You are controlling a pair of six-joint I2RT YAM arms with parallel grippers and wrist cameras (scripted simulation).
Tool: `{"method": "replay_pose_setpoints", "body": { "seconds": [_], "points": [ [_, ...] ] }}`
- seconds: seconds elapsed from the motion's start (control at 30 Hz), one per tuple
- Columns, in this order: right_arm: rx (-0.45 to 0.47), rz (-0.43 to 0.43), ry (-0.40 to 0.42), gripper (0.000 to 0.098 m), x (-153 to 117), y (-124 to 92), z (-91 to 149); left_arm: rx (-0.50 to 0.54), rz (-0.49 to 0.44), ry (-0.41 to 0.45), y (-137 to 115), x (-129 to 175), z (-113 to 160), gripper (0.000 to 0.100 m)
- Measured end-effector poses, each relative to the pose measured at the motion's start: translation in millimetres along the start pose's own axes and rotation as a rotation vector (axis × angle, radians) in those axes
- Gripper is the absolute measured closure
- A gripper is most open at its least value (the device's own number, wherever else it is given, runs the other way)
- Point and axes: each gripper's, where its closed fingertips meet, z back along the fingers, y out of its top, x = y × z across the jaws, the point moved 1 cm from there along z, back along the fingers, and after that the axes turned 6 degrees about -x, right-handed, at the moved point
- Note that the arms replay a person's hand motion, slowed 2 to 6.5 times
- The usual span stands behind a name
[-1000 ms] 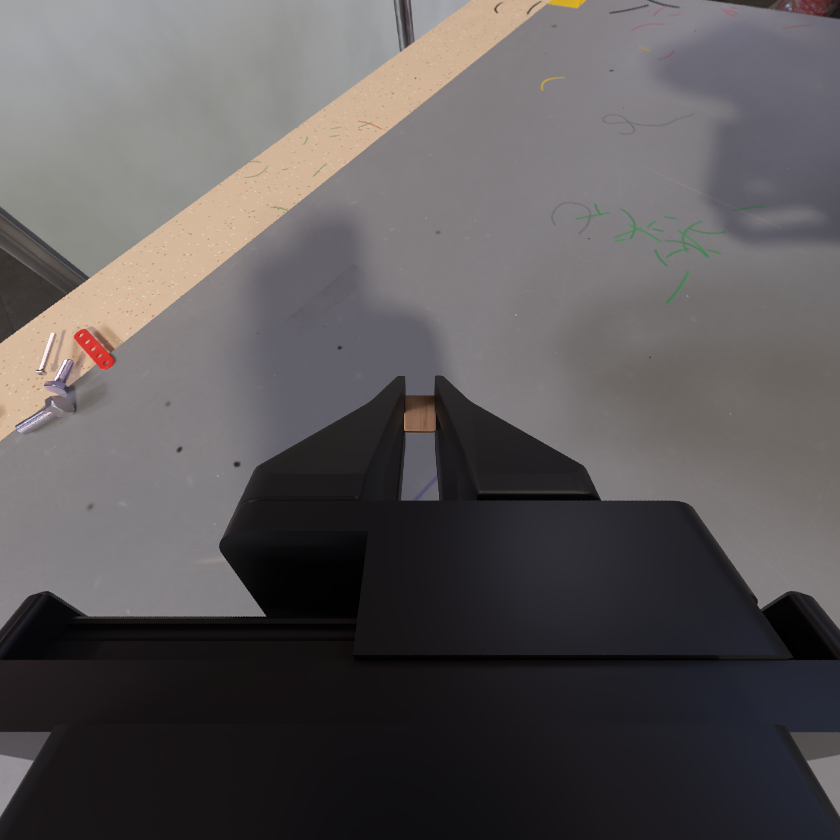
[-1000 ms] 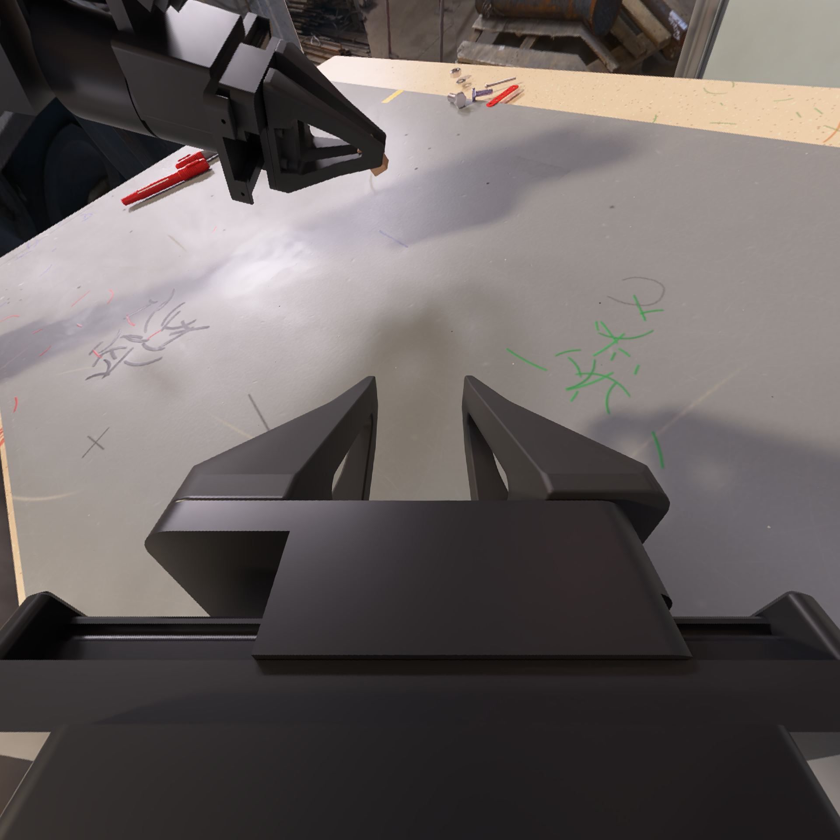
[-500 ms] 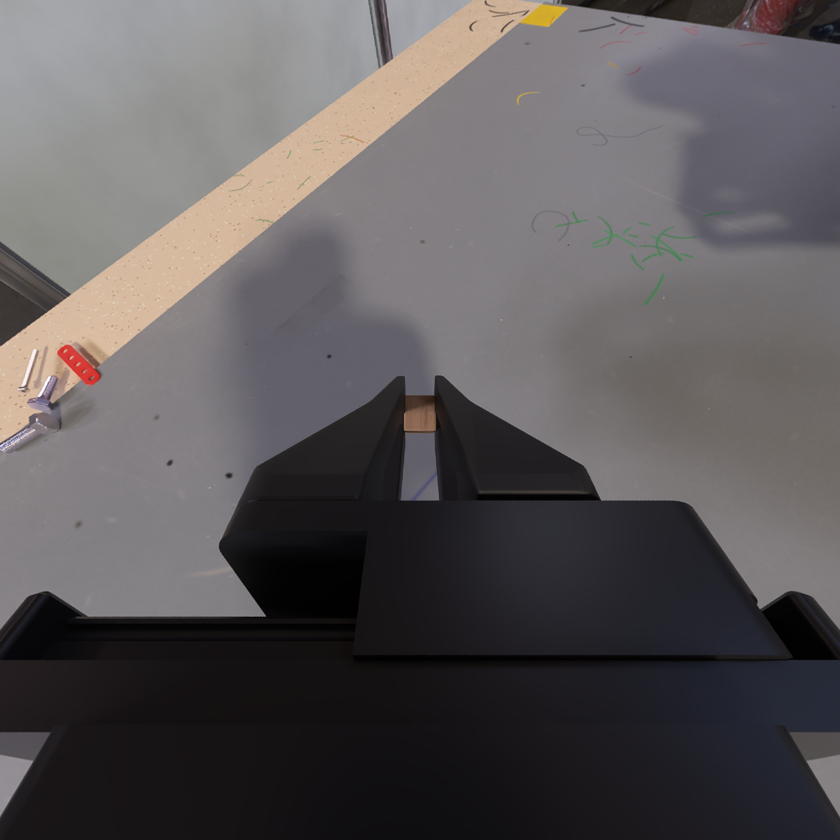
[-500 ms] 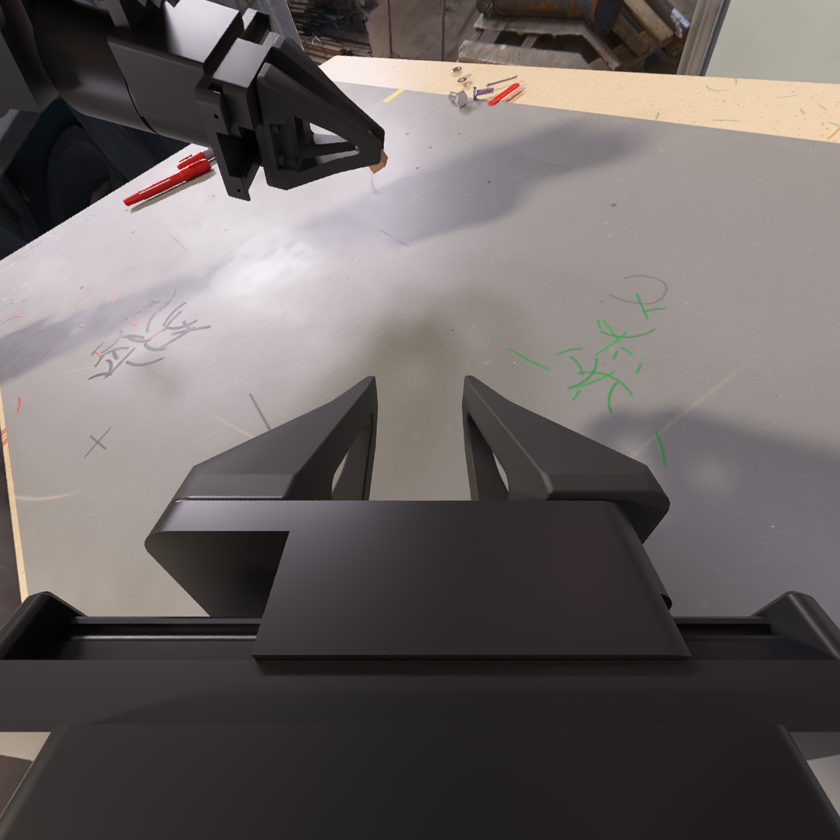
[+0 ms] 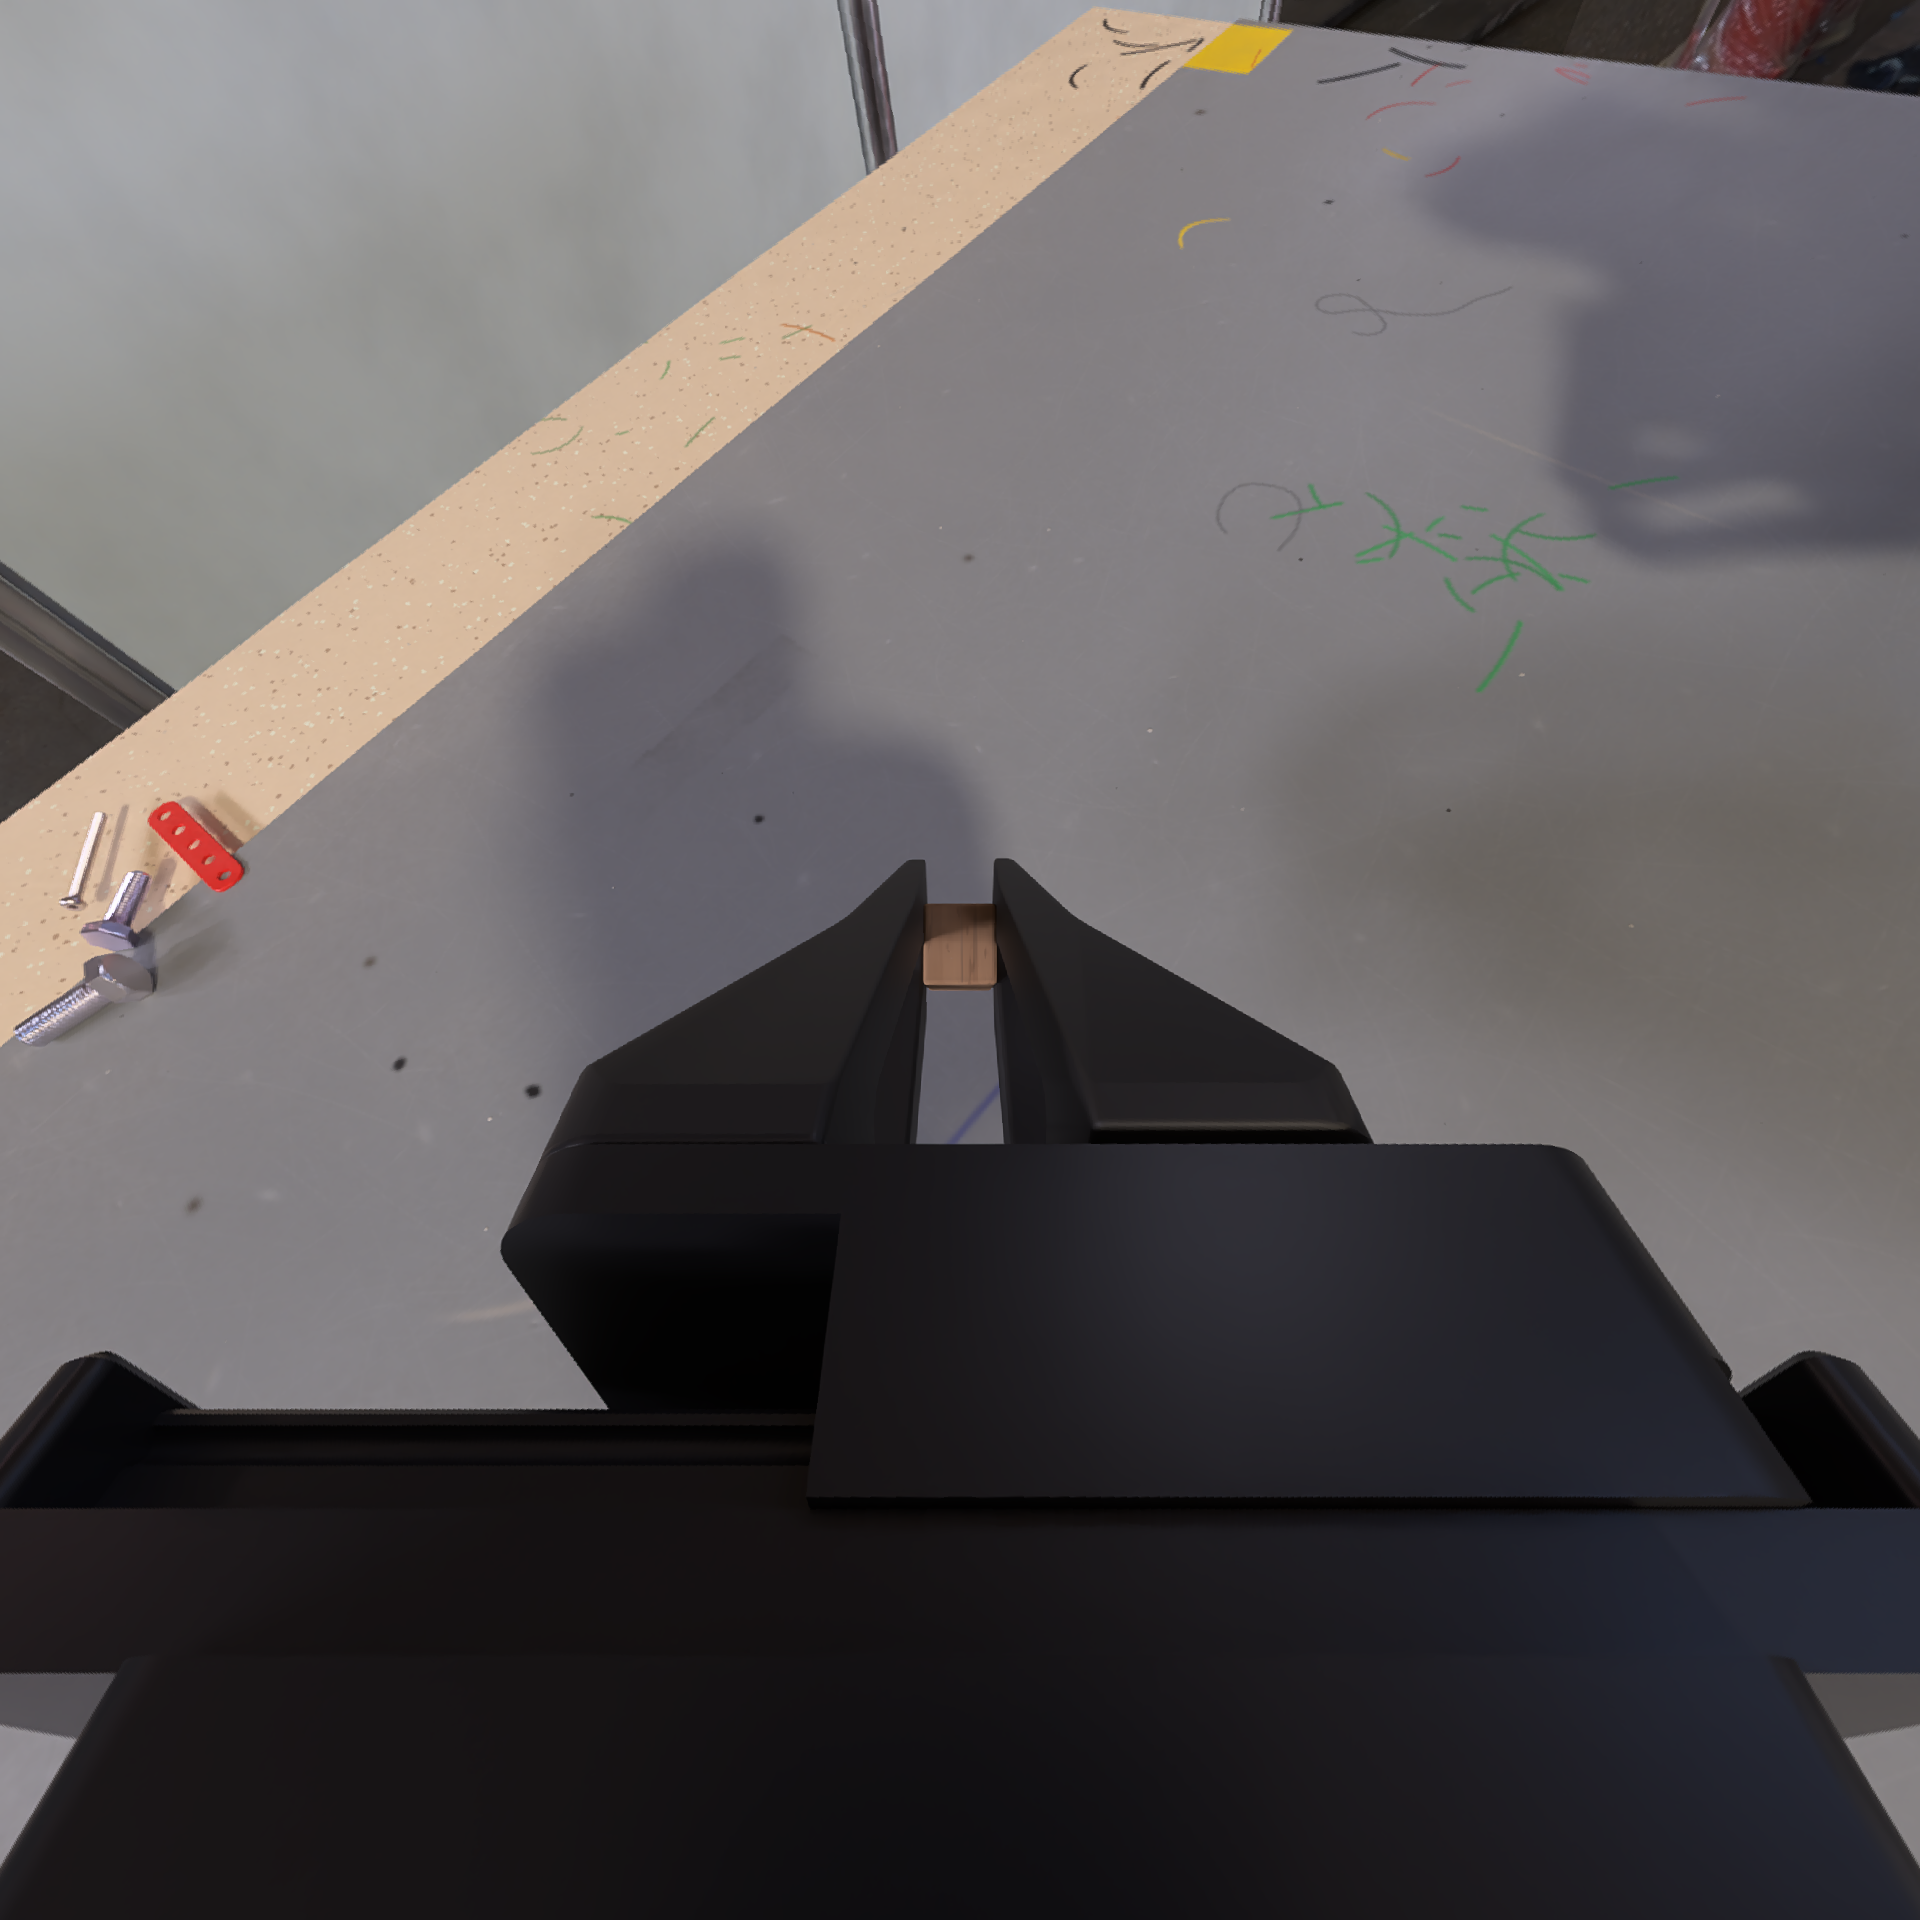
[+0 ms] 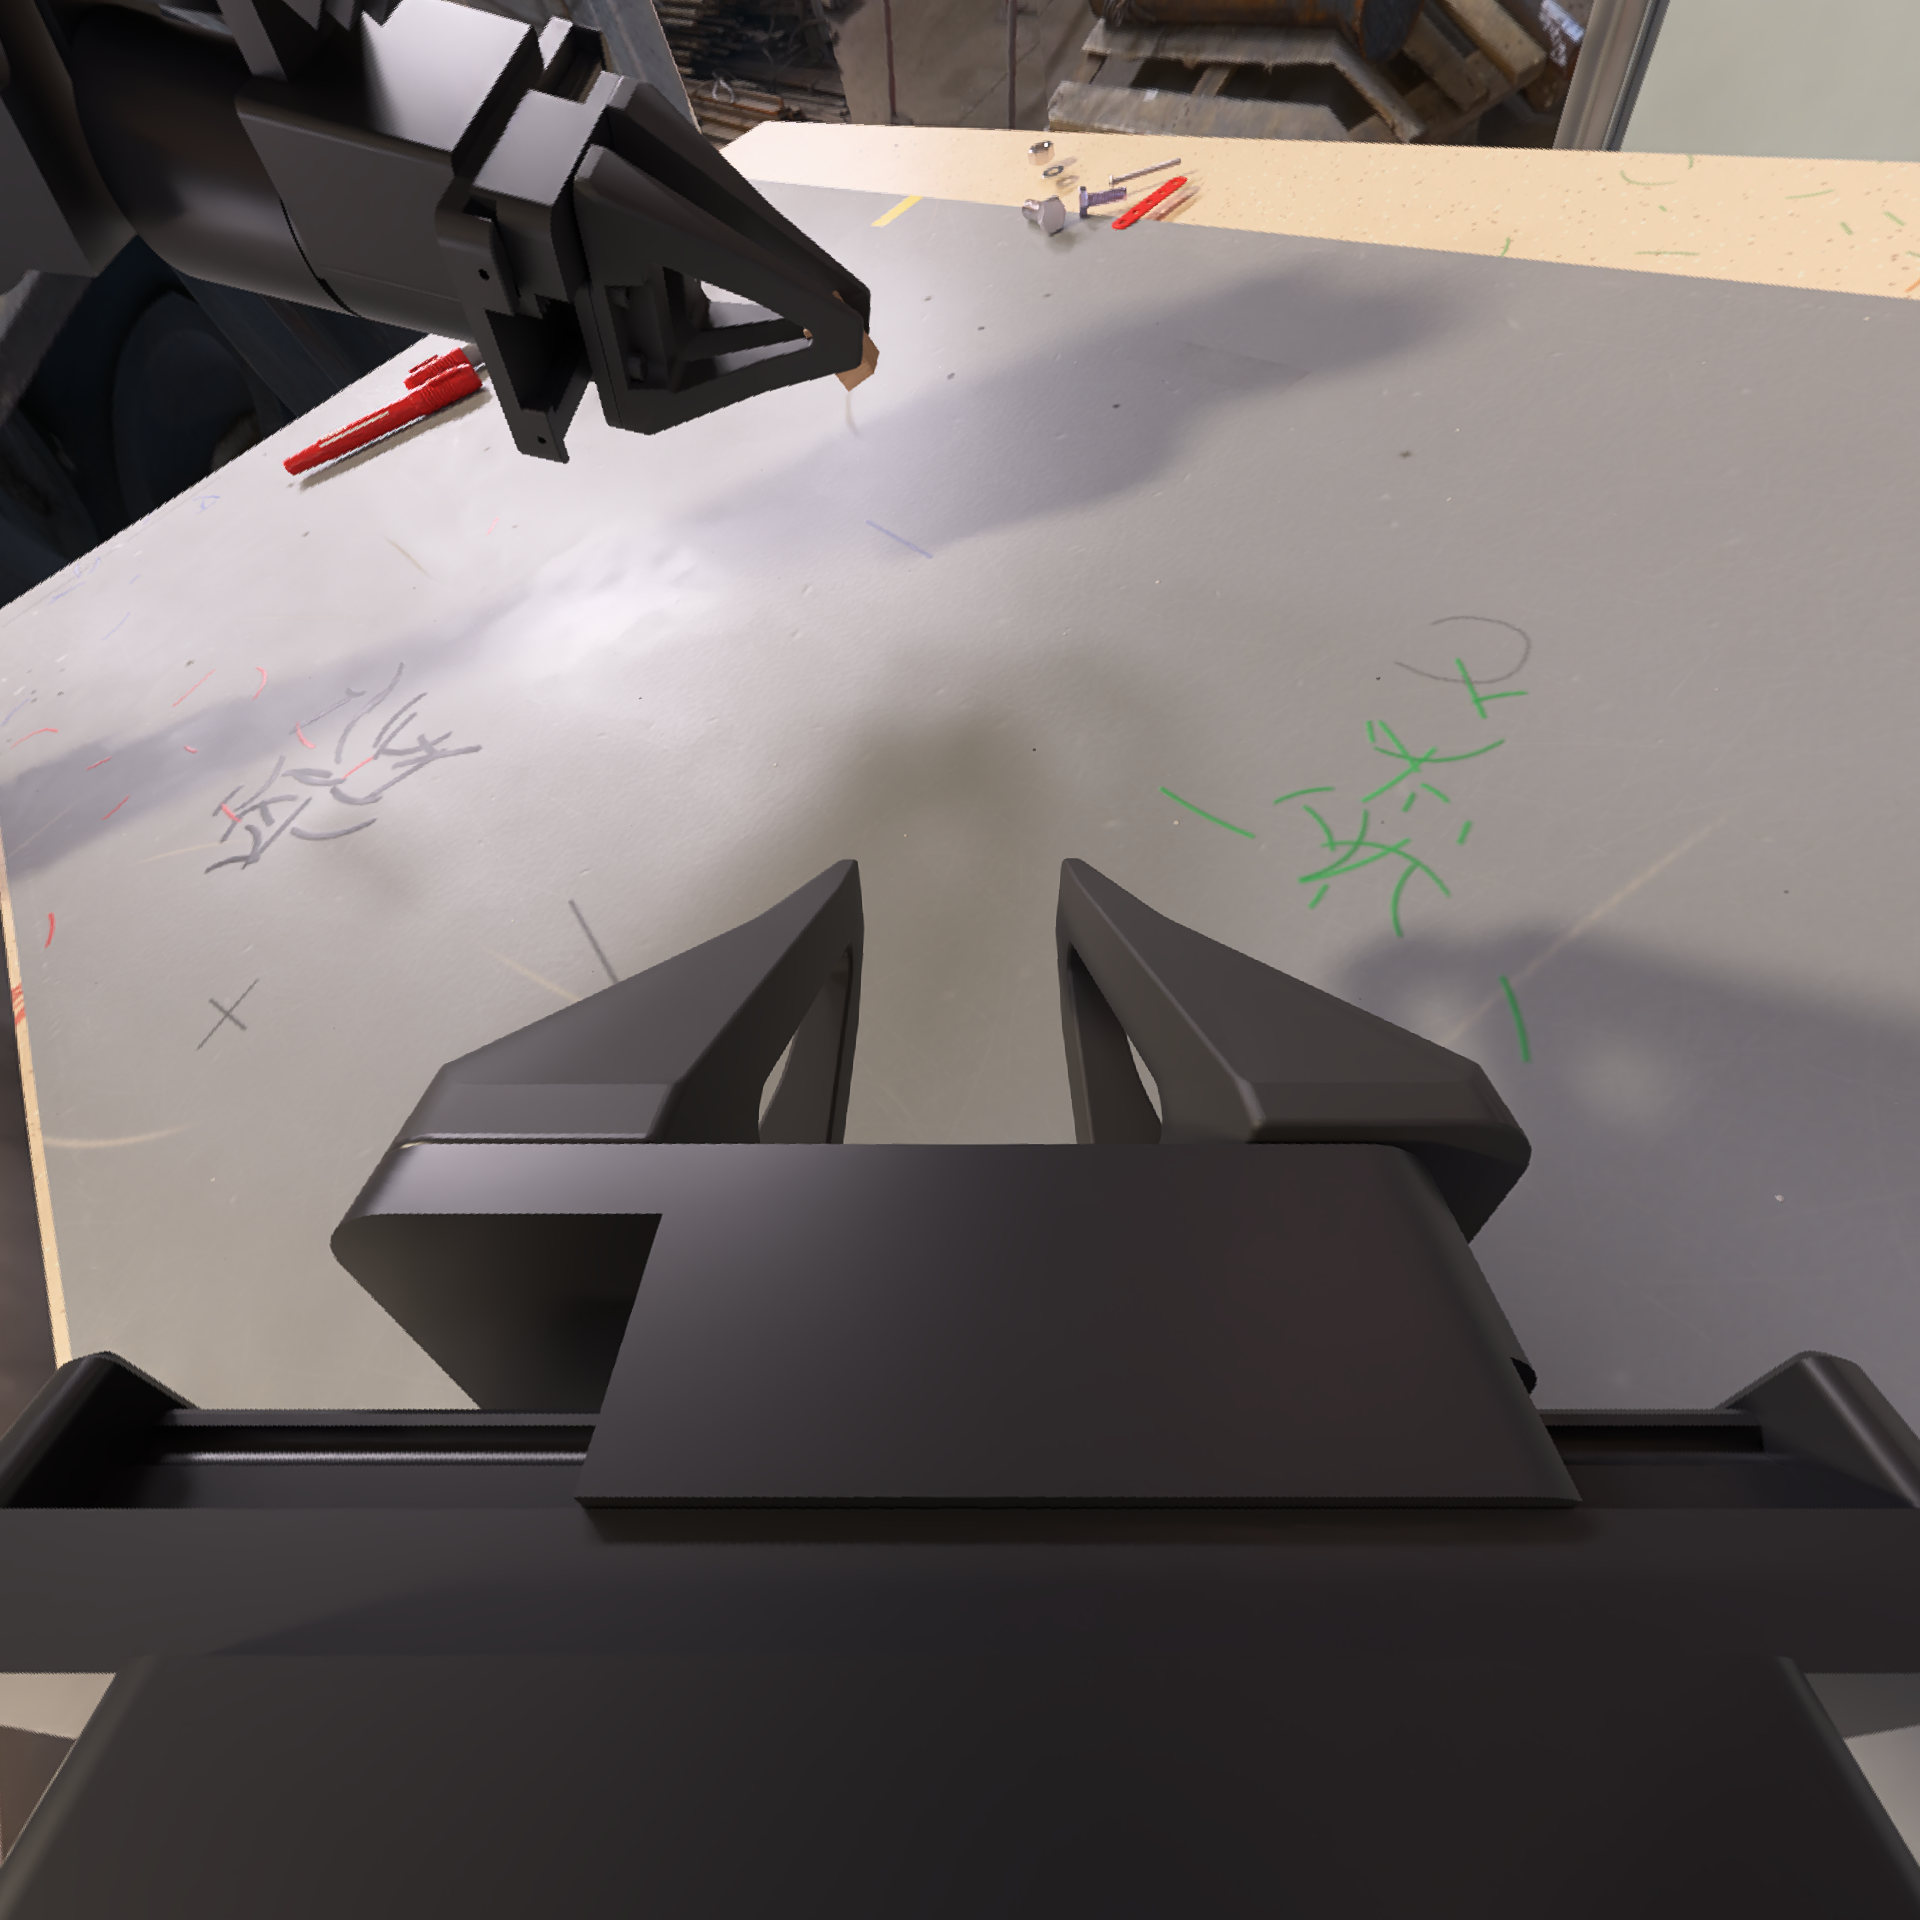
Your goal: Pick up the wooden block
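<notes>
A small wooden block (image 5: 959,945) sits clamped between the tips of my left gripper (image 5: 959,883), held clear above the grey tabletop (image 5: 1143,727). In the right wrist view the left gripper (image 6: 857,327) hangs in the air at the upper left with the block (image 6: 862,364) at its tips. My right gripper (image 6: 959,883) is open and empty, low over the table's middle, well apart from the block.
Bolts (image 5: 88,997) and a red perforated strip (image 5: 195,847) lie on the tan table border (image 5: 520,520) at the left. Red markers (image 6: 384,416) lie near the table's left edge. Green scribbles (image 6: 1382,821) mark the grey surface.
The left gripper went on rising with the block over the first half second, then moved back a little. The right gripper has moved slightly.
</notes>
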Motion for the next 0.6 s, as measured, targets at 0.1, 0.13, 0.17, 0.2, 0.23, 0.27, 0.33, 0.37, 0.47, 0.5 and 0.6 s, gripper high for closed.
{"method": "replay_pose_setpoints", "body": {
  "seconds": [0.1, 0.13, 0.17, 0.2, 0.23, 0.27, 0.33, 0.37, 0.47, 0.5, 0.6],
  "points": [
    [0.000, -0.003, 0.001, 0.0661, 0.1, -0.2, 0.1, 0.000, -0.002, 0.000, -0.1, 0.0, -0.1, 0.090],
    [0.000, -0.004, 0.002, 0.0661, 0.0, -0.3, 0.1, 0.000, -0.002, 0.000, -0.2, 0.0, -0.1, 0.090],
    [0.000, -0.005, 0.002, 0.0662, 0.0, -0.3, 0.1, 0.000, -0.002, 0.000, -0.2, 0.0, -0.1, 0.090],
    [0.000, -0.006, 0.003, 0.0662, 0.0, -0.3, 0.2, 0.000, -0.002, 0.000, -0.3, 0.0, -0.2, 0.090],
    [0.001, -0.007, 0.004, 0.0662, 0.0, -0.3, 0.2, -0.001, -0.002, 0.000, -0.5, 0.0, -0.3, 0.090],
    [0.001, -0.008, 0.004, 0.0662, -0.1, -0.3, 0.3, -0.001, -0.002, 0.002, -0.6, -0.2, -0.3, 0.090],
    [0.002, -0.009, 0.006, 0.0662, -0.2, -0.2, 0.5, -0.003, -0.001, 0.005, -1.1, -0.8, -0.5, 0.090],
    [0.002, -0.009, 0.007, 0.0662, -0.3, -0.1, 0.5, -0.004, -0.001, 0.007, -1.4, -1.2, -0.6, 0.090],
    [0.003, -0.009, 0.009, 0.0663, -0.6, 0.1, 0.6, -0.006, 0.000, 0.012, -2.1, -1.9, -0.8, 0.090],
    [0.004, -0.009, 0.009, 0.0663, -0.6, 0.2, 0.6, -0.007, 0.000, 0.013, -2.3, -2.0, -0.9, 0.090],
    [0.004, -0.010, 0.010, 0.0663, -0.8, 0.3, 0.7, -0.008, 0.001, 0.015, -2.6, -2.5, -1.0, 0.090]
  ]
}}
